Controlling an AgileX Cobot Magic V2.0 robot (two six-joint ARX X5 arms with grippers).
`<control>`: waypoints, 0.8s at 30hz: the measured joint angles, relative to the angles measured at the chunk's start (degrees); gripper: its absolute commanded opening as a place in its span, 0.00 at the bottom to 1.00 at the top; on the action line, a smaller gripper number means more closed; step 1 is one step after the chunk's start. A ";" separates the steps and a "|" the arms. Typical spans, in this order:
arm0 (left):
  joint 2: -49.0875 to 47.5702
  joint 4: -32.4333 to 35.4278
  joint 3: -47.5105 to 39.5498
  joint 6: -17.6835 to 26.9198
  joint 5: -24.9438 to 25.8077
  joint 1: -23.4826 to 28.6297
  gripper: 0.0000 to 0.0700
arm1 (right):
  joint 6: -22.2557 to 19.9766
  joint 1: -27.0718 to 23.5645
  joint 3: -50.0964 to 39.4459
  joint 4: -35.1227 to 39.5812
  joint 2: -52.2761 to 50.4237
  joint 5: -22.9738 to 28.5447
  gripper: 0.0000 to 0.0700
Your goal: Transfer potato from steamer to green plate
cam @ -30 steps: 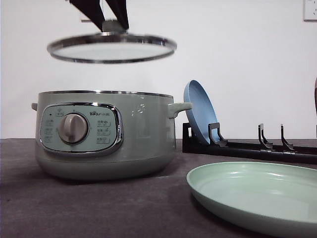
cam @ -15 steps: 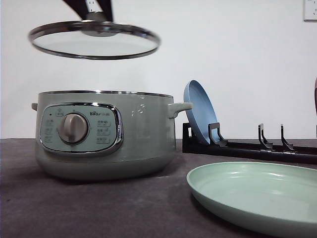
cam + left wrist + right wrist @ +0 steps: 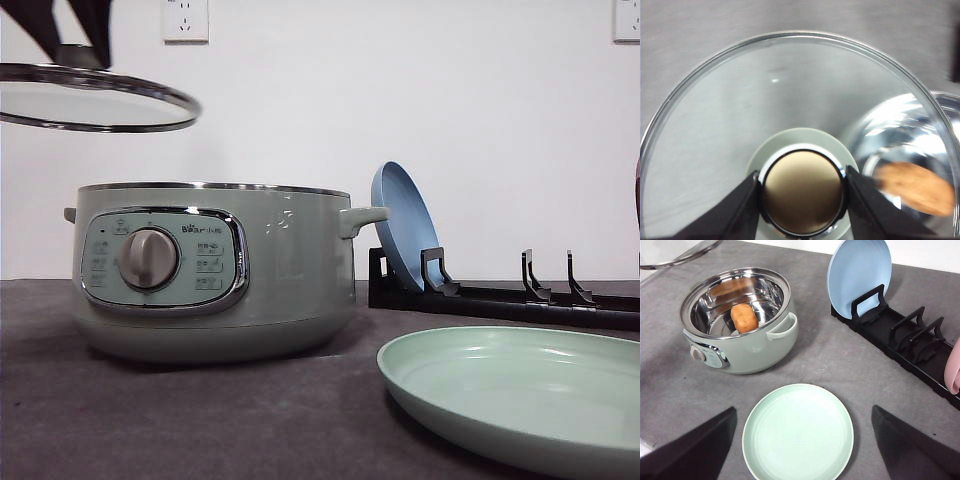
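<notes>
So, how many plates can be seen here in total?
2 for certain. The green plate lies flat on the table in front of the steamer. The blue plate stands upright in the black rack. A pink object at the rack's far end may be another.

Left gripper [image 3: 802, 200]: two matte black plastic fingers [image 3: 737, 210], wedge-shaped, flat inner faces, edges smooth; no screws, cables or markings visible. Right gripper [image 3: 800, 450]: two matte black fingers [image 3: 695, 450], broad triangular profile, plain surfaces, tips blurred. Front cam: black finger sections, detail indistinct.
</notes>
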 measured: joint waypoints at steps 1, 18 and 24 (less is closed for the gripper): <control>0.00 -0.03 0.00 0.00 -0.01 0.77 0.00 | 0.01 0.00 0.00 0.00 -0.01 0.02 0.78; 0.00 -0.31 0.00 0.00 -0.07 4.61 0.00 | 2.81 0.00 0.00 1.03 1.78 -0.79 0.77; 0.00 -0.31 0.00 0.00 -0.07 4.61 0.00 | 2.40 -0.01 0.00 6.11 7.48 -3.15 0.77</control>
